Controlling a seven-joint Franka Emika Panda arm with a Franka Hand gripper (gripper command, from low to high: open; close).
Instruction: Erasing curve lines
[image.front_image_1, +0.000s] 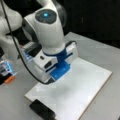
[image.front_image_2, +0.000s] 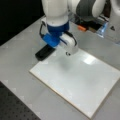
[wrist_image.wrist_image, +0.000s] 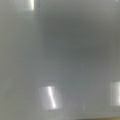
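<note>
- While the white Franka arm with the blue wrist bracket (image.front_image_1: 53, 50) leans over the board, we see its pincer (image.front_image_1: 51, 80) low at the board's edge in a front view; in a front view (image.front_image_2: 65, 51) it sits near the board's top-left corner.
- Pincer fingertips are hidden by the hand body in both front views; we cannot tell how far open it is or whether it holds anything.
- White rectangular board with a thin wooden edge (image.front_image_1: 75, 92) lies flat on the grey counter (image.front_image_1: 100, 50); also seen in a front view (image.front_image_2: 82, 80).
- Curve lines: we cannot make out any stroke on the board in either front view; only a faint grey shadow under the arm.
- Black rectangular eraser block (image.front_image_1: 41, 109) lies on the counter just off the board's near corner in a front view; in a front view (image.front_image_2: 45, 52) it sits just beside the board's top-left corner, partly under the arm.
- Small orange item (image.front_image_2: 81, 28) sits on the counter behind the arm, well apart from the board.
- Wrist view shows a plain grey-white surface with bright glare patches (wrist_image.wrist_image: 48, 97), no stroke visible, pincer not in frame.
</note>
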